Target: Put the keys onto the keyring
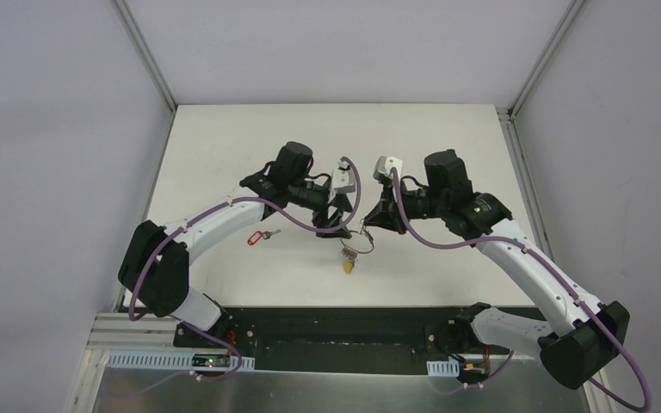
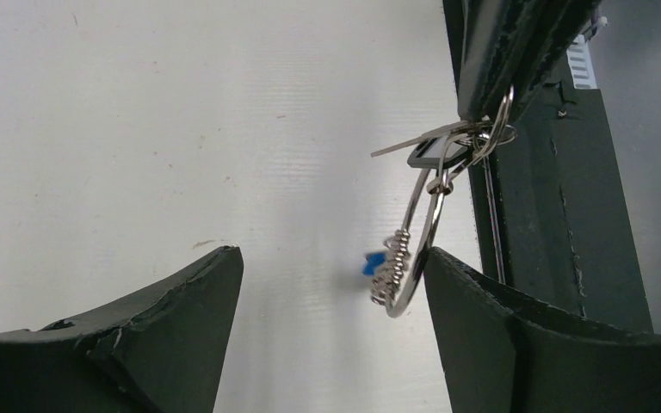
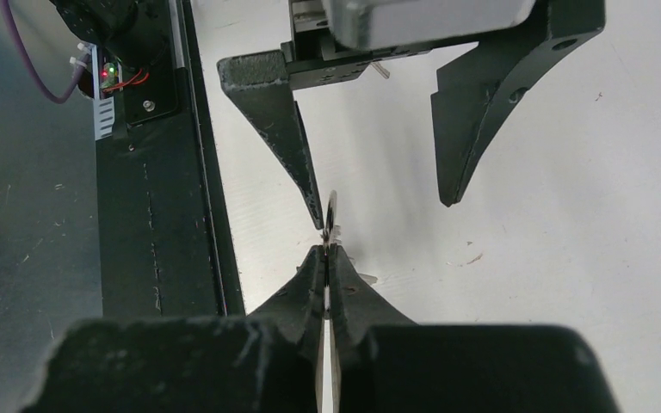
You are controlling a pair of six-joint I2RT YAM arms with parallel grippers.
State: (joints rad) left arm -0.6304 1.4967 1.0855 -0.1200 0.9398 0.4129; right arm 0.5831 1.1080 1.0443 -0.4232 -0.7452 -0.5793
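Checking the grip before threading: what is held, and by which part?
The right gripper has its jaws pinched on the thin silver metal keyring at its upper rim; the left gripper holds nothing, jaws open.

Red-tagged key (image 1: 261, 236) on white table (image 1: 224, 155)

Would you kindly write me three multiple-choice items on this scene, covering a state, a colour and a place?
1. The right fingers are: A) wide open; B) shut on the keyring; C) out of every view.
2. Seen from above, the tag hanging lowest from the keyring is: A) green; B) yellow; C) white.
3. The red-tagged key is: A) lying on the table; B) on the keyring; C) between the right fingers.

Answers: B, their tips pinch the ring's wire; B, the yellow tag dangles below the ring; A, it lies flat on the white surface, apart from the ring.
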